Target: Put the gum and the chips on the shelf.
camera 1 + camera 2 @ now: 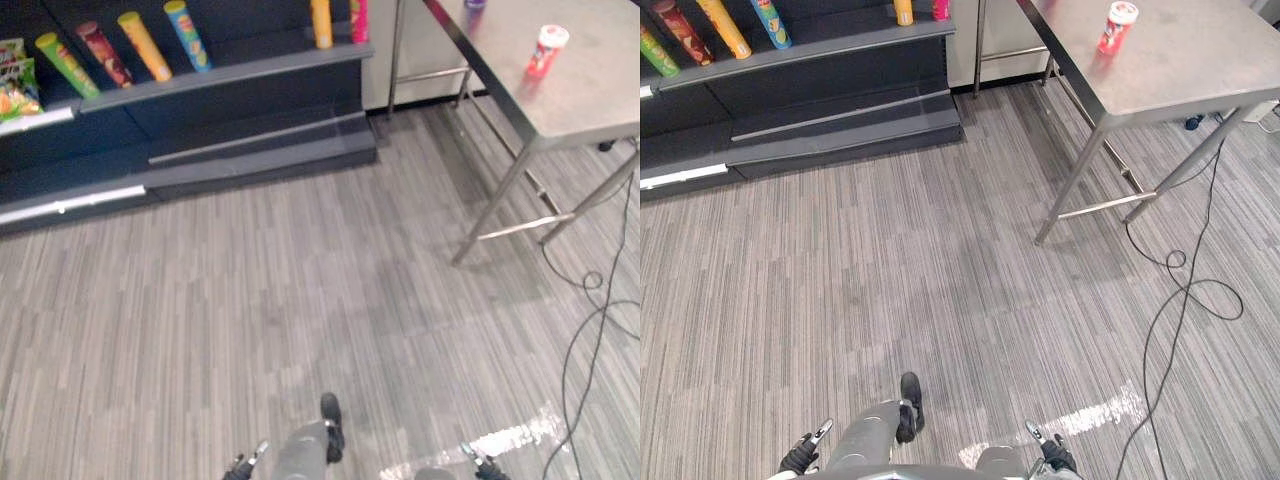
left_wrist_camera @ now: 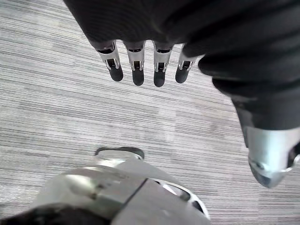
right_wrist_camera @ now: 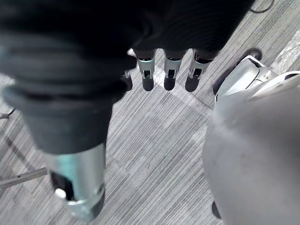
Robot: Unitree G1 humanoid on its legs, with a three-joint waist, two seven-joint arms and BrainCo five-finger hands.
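Note:
A small red tub with a white lid (image 1: 545,50) stands on the steel table (image 1: 590,95) at the far right, with a purple thing (image 1: 475,4) at the table's far edge. The dark shelf (image 1: 230,72) at the far left carries several tall chip cans, among them a green one (image 1: 66,64), a blue one (image 1: 187,35) and an orange one (image 1: 321,22). My left hand (image 2: 137,65) hangs low at my side, fingers straight and empty. My right hand (image 3: 168,70) hangs the same way, open with nothing in it. Both hands are far from the table and the shelf.
Grey striped carpet stretches between me and the shelf. A lower shelf board (image 1: 260,135) sits under the cans, and snack bags (image 1: 15,75) lie at the shelf's left end. The table's legs (image 1: 495,205) stand right of the path. A black cable (image 1: 1185,290) loops on the floor in front of the table.

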